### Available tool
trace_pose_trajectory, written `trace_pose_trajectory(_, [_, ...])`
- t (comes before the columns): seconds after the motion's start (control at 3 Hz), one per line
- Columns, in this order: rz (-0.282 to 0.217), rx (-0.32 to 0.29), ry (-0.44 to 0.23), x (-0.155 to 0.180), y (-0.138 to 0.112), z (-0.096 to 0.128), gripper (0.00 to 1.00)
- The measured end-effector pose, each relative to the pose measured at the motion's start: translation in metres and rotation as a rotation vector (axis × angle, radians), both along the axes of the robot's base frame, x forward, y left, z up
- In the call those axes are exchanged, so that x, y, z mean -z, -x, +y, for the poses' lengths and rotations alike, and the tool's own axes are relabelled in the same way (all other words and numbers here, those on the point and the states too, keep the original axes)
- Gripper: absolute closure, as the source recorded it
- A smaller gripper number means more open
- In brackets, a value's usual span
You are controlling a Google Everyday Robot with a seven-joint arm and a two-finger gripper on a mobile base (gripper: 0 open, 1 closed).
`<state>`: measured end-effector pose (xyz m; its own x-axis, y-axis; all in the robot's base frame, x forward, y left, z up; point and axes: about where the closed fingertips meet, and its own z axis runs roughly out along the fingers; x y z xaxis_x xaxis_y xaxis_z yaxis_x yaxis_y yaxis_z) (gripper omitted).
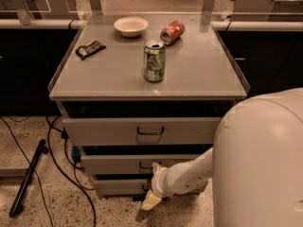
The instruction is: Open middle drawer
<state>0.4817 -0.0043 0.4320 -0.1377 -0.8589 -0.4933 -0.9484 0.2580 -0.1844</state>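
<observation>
The grey cabinet has three drawers. The middle drawer (pixel 113 164) has a shallow wide front with a small dark loop handle (pixel 145 165). It sits a little behind the top drawer's front. My gripper (pixel 153 190) is low in front of the cabinet, just right of and below that handle, in front of the lowest drawer (pixel 116 186). Its pale tip reaches down toward the floor. My white forearm (pixel 189 174) runs to it from the right and hides the right part of the lower fronts.
The taller top drawer (pixel 104 130) stands slightly pulled out. On the cabinet top (pixel 199 74) are a green can (pixel 154 61), a tipped red can (pixel 172 31), a white bowl (pixel 131 26) and a dark packet (pixel 90 49). Cables (pixel 61 169) and a black bar (pixel 27 178) lie on the floor at left.
</observation>
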Motion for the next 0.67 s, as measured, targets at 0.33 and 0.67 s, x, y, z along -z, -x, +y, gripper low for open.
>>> trace_pose_trajectory(0.33, [0.029, -0.003, -0.054, 0.017, -0.006, 0.014, 0.07])
trace_pose_trajectory(0.67, [0.056, -0.032, -0.160, 0.024, -0.013, 0.039, 0.07])
